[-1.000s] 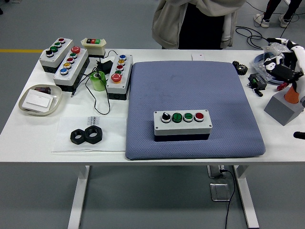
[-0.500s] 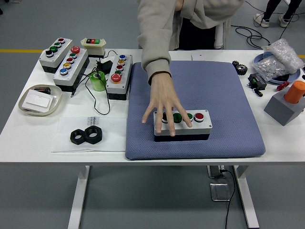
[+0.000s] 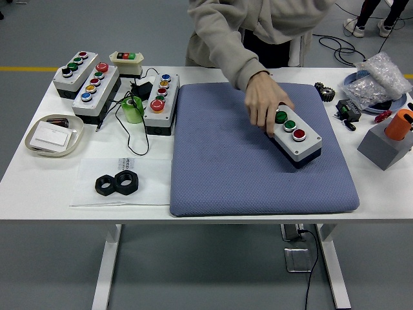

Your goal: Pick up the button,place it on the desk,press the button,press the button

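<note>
A grey button box (image 3: 297, 138) with two green buttons and a red one lies slanted on the right part of the blue mat (image 3: 226, 161). A person's hand (image 3: 263, 102) rests on the box's far left end and covers that end. Neither robot hand shows in the head view. Other button boxes stand at the table's left: one with a large red button (image 3: 160, 98), a long one (image 3: 95, 89) and a shorter one (image 3: 75, 70).
A small cream box with red and green buttons (image 3: 126, 59) sits at the back. A green tape roll (image 3: 133, 110), a tray (image 3: 54, 134), two black nuts (image 3: 117, 183), a grey block with an orange cylinder (image 3: 389, 140) and a bag of parts (image 3: 377, 82) surround the mat.
The person's hand took the button box from the mat's front centre and carried it back and to the right, turning it slantwise. The robot's white hand seen at the right edge one second ago is gone.
</note>
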`<action>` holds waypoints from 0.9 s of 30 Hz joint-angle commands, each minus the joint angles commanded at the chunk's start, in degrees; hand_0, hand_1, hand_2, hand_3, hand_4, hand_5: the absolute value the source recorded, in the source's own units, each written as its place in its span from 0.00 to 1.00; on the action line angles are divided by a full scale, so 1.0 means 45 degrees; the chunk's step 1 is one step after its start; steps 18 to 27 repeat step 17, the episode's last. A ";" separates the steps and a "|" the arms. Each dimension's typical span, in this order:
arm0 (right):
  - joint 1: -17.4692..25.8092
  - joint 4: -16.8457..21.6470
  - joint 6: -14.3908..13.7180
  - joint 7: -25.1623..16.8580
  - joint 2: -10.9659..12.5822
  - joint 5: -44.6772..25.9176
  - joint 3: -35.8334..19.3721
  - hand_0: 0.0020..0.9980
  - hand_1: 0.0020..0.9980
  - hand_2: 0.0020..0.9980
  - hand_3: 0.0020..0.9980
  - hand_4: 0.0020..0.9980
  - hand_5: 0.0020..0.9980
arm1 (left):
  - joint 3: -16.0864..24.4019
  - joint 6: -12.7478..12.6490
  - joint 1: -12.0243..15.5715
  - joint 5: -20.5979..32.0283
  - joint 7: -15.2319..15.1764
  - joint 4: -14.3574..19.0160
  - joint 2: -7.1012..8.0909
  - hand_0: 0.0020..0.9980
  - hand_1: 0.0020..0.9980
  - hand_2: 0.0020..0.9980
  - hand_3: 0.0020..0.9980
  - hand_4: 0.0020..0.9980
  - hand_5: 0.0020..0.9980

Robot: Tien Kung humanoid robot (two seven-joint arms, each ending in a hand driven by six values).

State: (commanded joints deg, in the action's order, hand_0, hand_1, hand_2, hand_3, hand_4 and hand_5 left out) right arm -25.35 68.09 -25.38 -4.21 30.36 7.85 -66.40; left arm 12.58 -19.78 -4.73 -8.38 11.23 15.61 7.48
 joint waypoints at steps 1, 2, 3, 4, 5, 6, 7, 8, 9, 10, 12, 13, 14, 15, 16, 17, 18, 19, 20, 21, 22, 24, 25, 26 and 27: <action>-0.0004 -0.0003 0.0003 0.0018 -0.0008 0.0005 -0.0007 0.92 0.82 0.86 0.84 0.57 0.40 | -0.0012 0.0002 0.0005 0.0019 -0.0007 0.0002 0.0002 0.77 0.80 0.89 0.81 0.57 1.00; -0.0007 -0.0005 0.0005 0.0030 -0.0013 0.0007 -0.0011 0.92 0.82 0.86 0.84 0.57 0.40 | -0.0021 0.0003 0.0009 0.0032 -0.0012 0.0003 0.0003 0.77 0.80 0.89 0.81 0.57 1.00; -0.0014 -0.0007 0.0007 0.0053 -0.0019 0.0024 -0.0013 0.92 0.82 0.86 0.84 0.57 0.40 | -0.0038 0.0003 0.0008 0.0055 -0.0021 0.0005 0.0004 0.77 0.80 0.89 0.81 0.57 1.00; -0.0021 -0.0009 0.0008 0.0075 -0.0024 0.0040 -0.0014 0.92 0.82 0.86 0.84 0.57 0.40 | -0.0053 0.0003 0.0007 0.0075 -0.0029 0.0007 0.0005 0.77 0.80 0.89 0.81 0.57 1.00; -0.0033 -0.0014 0.0014 0.0113 -0.0036 0.0067 -0.0019 0.92 0.82 0.86 0.84 0.57 0.40 | -0.0080 0.0004 0.0002 0.0114 -0.0044 0.0011 0.0006 0.77 0.80 0.89 0.81 0.57 1.00; -0.0039 -0.0016 0.0017 0.0130 -0.0042 0.0080 -0.0022 0.92 0.82 0.85 0.84 0.57 0.40 | -0.0093 0.0004 -0.0001 0.0133 -0.0051 0.0012 0.0007 0.77 0.81 0.89 0.81 0.57 1.00; -0.0046 -0.0020 0.0021 0.0151 -0.0048 0.0093 -0.0017 0.92 0.82 0.85 0.84 0.57 0.40 | -0.0108 0.0006 -0.0007 0.0152 -0.0059 0.0014 0.0008 0.77 0.81 0.89 0.81 0.57 1.00; -0.0052 -0.0023 0.0028 0.0171 -0.0052 0.0103 -0.0011 0.92 0.82 0.85 0.84 0.57 0.40 | -0.0115 0.0008 -0.0012 0.0164 -0.0065 0.0015 0.0007 0.77 0.81 0.89 0.81 0.57 1.00; -0.0058 -0.0026 0.0040 0.0192 -0.0053 0.0112 -0.0003 0.92 0.82 0.85 0.84 0.57 0.40 | -0.0115 0.0009 -0.0020 0.0168 -0.0069 0.0012 0.0004 0.77 0.81 0.89 0.81 0.57 1.00; -0.0060 -0.0027 0.0045 0.0202 -0.0054 0.0117 0.0000 0.92 0.82 0.85 0.84 0.57 0.40 | -0.0115 0.0010 -0.0023 0.0170 -0.0071 0.0011 0.0003 0.77 0.81 0.89 0.81 0.57 1.00; -0.0065 -0.0023 0.0047 0.0230 -0.0045 0.0150 0.0017 0.92 0.82 0.85 0.84 0.57 0.40 | -0.0139 0.0012 -0.0043 0.0210 -0.0088 0.0013 0.0007 0.77 0.81 0.89 0.81 0.57 1.00; -0.0067 -0.0023 0.0046 0.0236 -0.0042 0.0153 0.0022 0.92 0.82 0.85 0.84 0.57 0.40 | -0.0143 0.0014 -0.0051 0.0215 -0.0090 0.0011 0.0006 0.77 0.81 0.89 0.81 0.57 1.00; -0.0069 -0.0022 0.0046 0.0236 -0.0040 0.0153 0.0022 0.92 0.82 0.85 0.84 0.57 0.40 | -0.0142 0.0016 -0.0056 0.0215 -0.0090 0.0010 0.0006 0.77 0.81 0.89 0.81 0.57 1.00; -0.0074 -0.0020 0.0046 0.0230 -0.0039 0.0149 0.0014 0.92 0.82 0.85 0.84 0.57 0.40 | -0.0136 0.0020 -0.0064 0.0212 -0.0088 0.0010 0.0006 0.77 0.81 0.89 0.81 0.57 1.00; -0.0075 -0.0019 0.0045 0.0228 -0.0036 0.0150 0.0008 0.92 0.82 0.85 0.84 0.57 0.40 | -0.0135 0.0021 -0.0068 0.0214 -0.0089 0.0009 0.0005 0.77 0.81 0.89 0.81 0.57 1.00; -0.0077 -0.0017 0.0044 0.0226 -0.0033 0.0153 0.0001 0.92 0.82 0.85 0.84 0.57 0.40 | -0.0136 0.0021 -0.0072 0.0222 -0.0092 0.0009 0.0005 0.77 0.81 0.89 0.81 0.57 1.00; -0.0077 -0.0017 0.0044 0.0226 -0.0033 0.0153 0.0001 0.92 0.82 0.85 0.84 0.57 0.40 | -0.0136 0.0021 -0.0072 0.0222 -0.0092 0.0009 0.0005 0.77 0.81 0.89 0.81 0.57 1.00; -0.0077 -0.0017 0.0044 0.0226 -0.0033 0.0153 0.0001 0.92 0.82 0.85 0.84 0.57 0.40 | -0.0136 0.0021 -0.0072 0.0222 -0.0092 0.0009 0.0005 0.77 0.81 0.89 0.81 0.57 1.00; -0.0077 -0.0017 0.0044 0.0226 -0.0033 0.0153 0.0001 0.92 0.82 0.85 0.84 0.57 0.40 | -0.0136 0.0021 -0.0072 0.0222 -0.0092 0.0009 0.0005 0.77 0.81 0.89 0.81 0.57 1.00; -0.0077 -0.0017 0.0044 0.0226 -0.0033 0.0153 0.0001 0.92 0.82 0.85 0.84 0.57 0.40 | -0.0136 0.0021 -0.0072 0.0222 -0.0092 0.0009 0.0005 0.77 0.81 0.89 0.81 0.57 1.00; -0.0077 -0.0017 0.0044 0.0226 -0.0033 0.0153 0.0001 0.92 0.82 0.85 0.84 0.57 0.40 | -0.0136 0.0021 -0.0072 0.0222 -0.0092 0.0009 0.0005 0.77 0.81 0.89 0.81 0.57 1.00; -0.0077 -0.0017 0.0044 0.0226 -0.0033 0.0153 0.0001 0.92 0.82 0.85 0.84 0.57 0.40 | -0.0136 0.0021 -0.0072 0.0222 -0.0092 0.0009 0.0005 0.77 0.81 0.89 0.81 0.57 1.00; -0.0077 -0.0017 0.0044 0.0226 -0.0033 0.0153 0.0001 0.92 0.82 0.85 0.84 0.57 0.40 | -0.0136 0.0021 -0.0072 0.0222 -0.0092 0.0009 0.0005 0.77 0.81 0.89 0.81 0.57 1.00; -0.0077 -0.0017 0.0044 0.0226 -0.0033 0.0153 0.0001 0.92 0.82 0.85 0.84 0.57 0.40 | -0.0136 0.0021 -0.0072 0.0222 -0.0092 0.0009 0.0005 0.77 0.81 0.89 0.81 0.57 1.00; -0.0077 -0.0017 0.0044 0.0226 -0.0033 0.0153 0.0001 0.92 0.82 0.85 0.84 0.57 0.40 | -0.0136 0.0021 -0.0072 0.0222 -0.0092 0.0009 0.0005 0.77 0.81 0.89 0.81 0.57 1.00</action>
